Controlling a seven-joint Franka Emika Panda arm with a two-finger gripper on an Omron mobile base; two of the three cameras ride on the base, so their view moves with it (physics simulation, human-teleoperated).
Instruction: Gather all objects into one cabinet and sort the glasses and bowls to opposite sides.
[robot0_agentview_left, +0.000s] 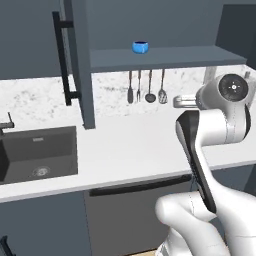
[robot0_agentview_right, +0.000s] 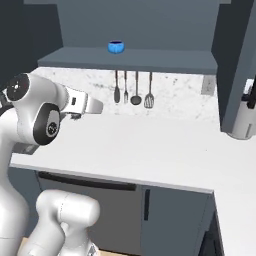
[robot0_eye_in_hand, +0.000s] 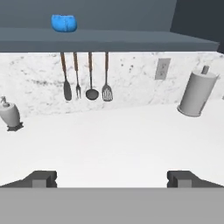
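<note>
At the far left of your hand view a pale soap dispenser (robot0_eye_in_hand: 9, 114) stands on the smooth white counter (robot0_eye_in_hand: 113, 144). Up and left of your gripper (robot0_eye_in_hand: 112, 179), whose fingers stand wide apart and empty, the squat, glossy bright-blue vessel (robot0_eye_in_hand: 64, 23) sits on the slate-blue open cabinet's shelf (robot0_eye_in_hand: 109, 43). So you reach up and left. It is round, with no long axis to align to. Below hang four slim utensils (robot0_eye_in_hand: 85, 76); a matte grey cylinder (robot0_eye_in_hand: 196, 94) stands right.
</note>
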